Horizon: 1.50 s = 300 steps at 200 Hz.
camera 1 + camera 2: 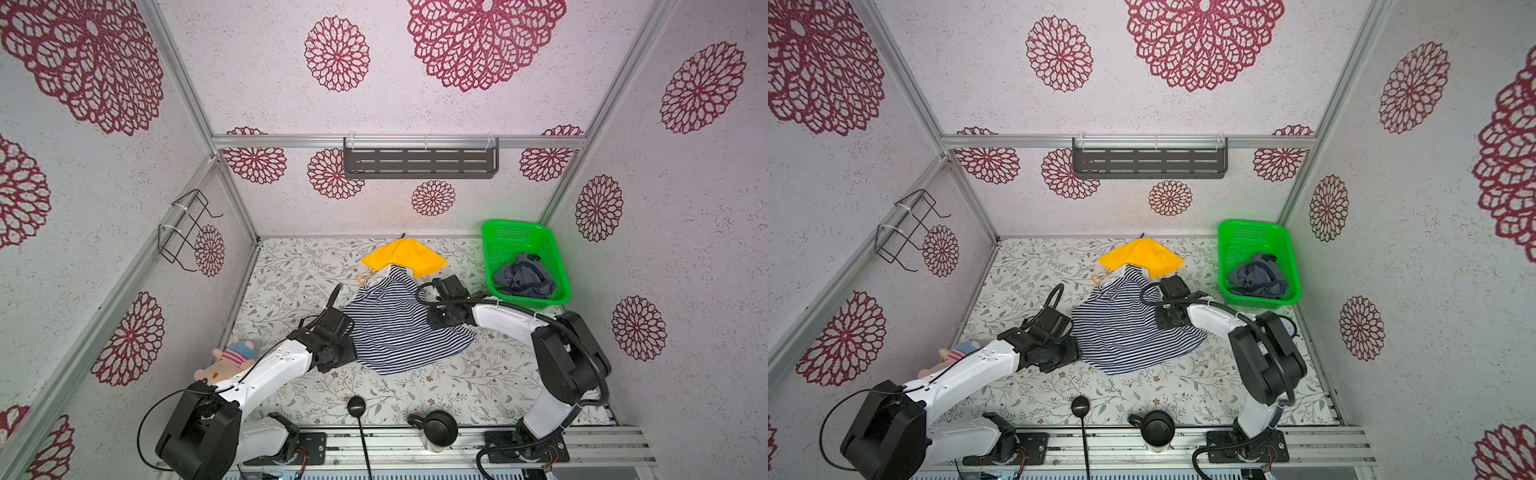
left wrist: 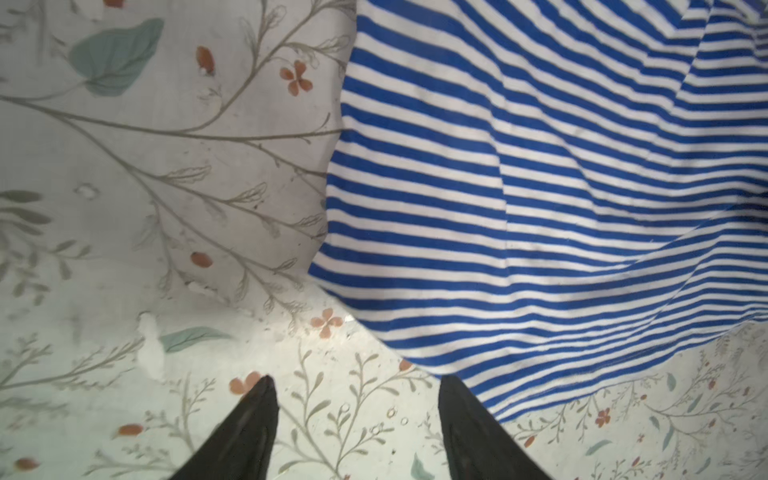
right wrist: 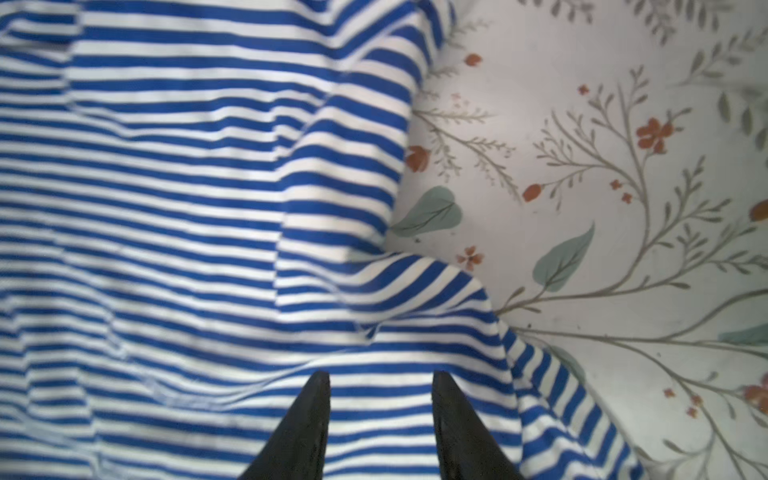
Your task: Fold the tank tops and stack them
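Striped tank top (image 1: 395,328) lies spread out but rumpled, unfolded, on the floral table cover (image 1: 415,395). It is near the green basket (image 1: 512,223), between the two arms, collar end touching the yellow hat (image 1: 405,255). Blue-grey tank top (image 1: 525,276) is bunched inside the basket (not started, by the look).

Left gripper (image 2: 355,380) is at the shirt edge farthest from the basket, fingers apart, nothing between. Right gripper (image 3: 380,374) is over the basket-side edge, fingers apart above the cloth, gripping nothing. They are likely flanking the shirt to pinch both sides for a fold.
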Motion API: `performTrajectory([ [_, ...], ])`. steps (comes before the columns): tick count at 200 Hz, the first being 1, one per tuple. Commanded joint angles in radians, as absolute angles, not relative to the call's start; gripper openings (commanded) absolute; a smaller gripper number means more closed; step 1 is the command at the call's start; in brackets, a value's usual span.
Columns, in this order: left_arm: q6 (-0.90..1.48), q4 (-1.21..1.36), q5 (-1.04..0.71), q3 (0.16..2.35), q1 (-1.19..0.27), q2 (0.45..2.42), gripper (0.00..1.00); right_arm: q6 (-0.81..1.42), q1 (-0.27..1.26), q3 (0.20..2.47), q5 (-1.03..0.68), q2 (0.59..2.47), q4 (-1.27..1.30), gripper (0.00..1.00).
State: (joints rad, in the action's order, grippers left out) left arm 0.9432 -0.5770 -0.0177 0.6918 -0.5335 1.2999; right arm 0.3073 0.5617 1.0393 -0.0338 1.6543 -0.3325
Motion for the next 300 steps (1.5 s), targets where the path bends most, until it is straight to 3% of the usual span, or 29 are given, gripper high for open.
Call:
performTrajectory([
  [1, 1.003, -0.46, -0.024, 0.729, -0.553, 1.39, 0.66, 0.285, 0.558, 0.994, -0.03, 1.566, -0.394, 0.45],
  [14, 1.003, -0.442, -0.024, 0.746, -0.561, 1.433, 0.62, 0.303, 0.558, 0.97, -0.024, 1.536, -0.394, 0.45],
  [46, 0.984, -0.514, -0.021, 0.799, -0.562, 1.507, 0.4, 0.324, 0.557, 0.961, -0.002, 1.472, -0.407, 0.45],
  [84, 0.965, -0.559, -0.003, 0.818, -0.563, 1.525, 0.0, 0.308, 0.542, 0.987, 0.017, 1.441, -0.423, 0.44],
  [170, 0.932, -0.772, 0.064, 0.948, -0.6, 1.467, 0.0, 0.299, 0.511, 0.965, 0.011, 1.419, -0.416, 0.37],
  [193, 0.868, -0.833, 0.122, 1.069, -0.596, 1.484, 0.0, 0.299, 0.508, 0.964, -0.001, 1.422, -0.416, 0.36],
  [280, 0.463, -0.99, 0.028, 1.699, -0.499, 2.136, 0.0, 0.318, 0.493, 0.931, 0.0, 1.37, -0.433, 0.35],
  [284, 0.451, -0.996, 0.034, 1.723, -0.497, 2.153, 0.16, 0.32, 0.492, 0.93, -0.001, 1.371, -0.433, 0.35],
  [293, 0.43, -0.994, 0.052, 1.753, -0.498, 2.173, 0.69, 0.325, 0.492, 0.929, -0.007, 1.37, -0.43, 0.35],
  [300, 0.425, -0.992, 0.068, 1.759, -0.497, 2.166, 0.97, 0.327, 0.493, 0.928, -0.009, 1.37, -0.428, 0.35],
])
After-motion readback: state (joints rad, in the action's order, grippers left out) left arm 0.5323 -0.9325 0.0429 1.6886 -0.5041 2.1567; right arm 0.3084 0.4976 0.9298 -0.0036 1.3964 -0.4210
